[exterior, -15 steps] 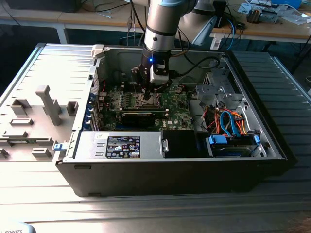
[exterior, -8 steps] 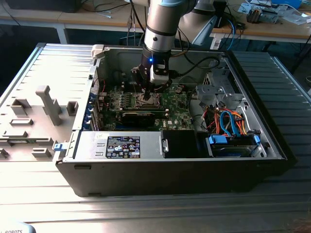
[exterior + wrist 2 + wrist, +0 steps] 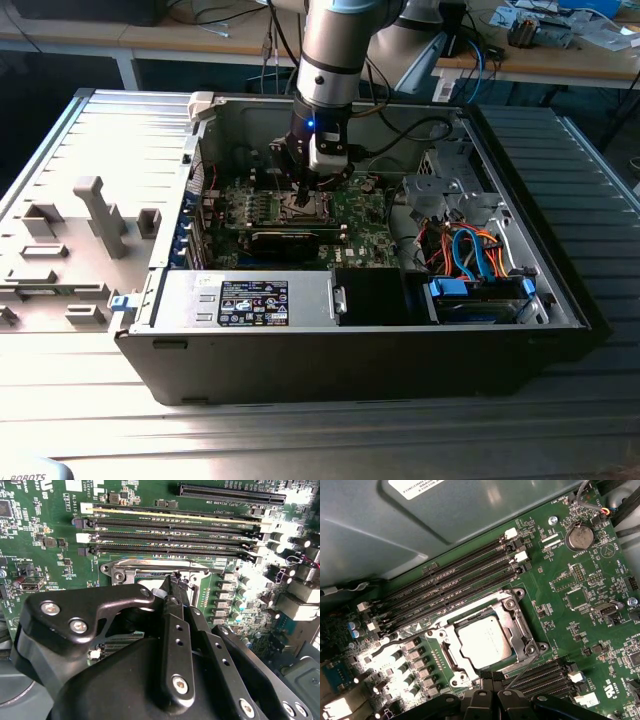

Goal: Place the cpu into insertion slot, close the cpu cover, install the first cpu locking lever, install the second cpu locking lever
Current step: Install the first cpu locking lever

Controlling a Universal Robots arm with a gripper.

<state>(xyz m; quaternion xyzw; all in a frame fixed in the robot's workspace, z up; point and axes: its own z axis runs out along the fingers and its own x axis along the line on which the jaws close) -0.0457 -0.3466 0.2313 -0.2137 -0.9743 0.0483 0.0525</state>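
The black gripper (image 3: 490,682), fingertips together and empty-looking, sits at the silver-rimmed square insertion slot's (image 3: 516,617) six o'clock edge; the silver-grey square cpu (image 3: 484,641) lies seated inside.

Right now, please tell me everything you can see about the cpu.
The cpu is a flat square chip with a silver-grey, metal-looking face. It lies level inside the insertion slot, with the cpu cover closed around it, so its face shows through the cut-out. The gripper sits at the socket's edge, beside the chip; whether it touches is unclear.
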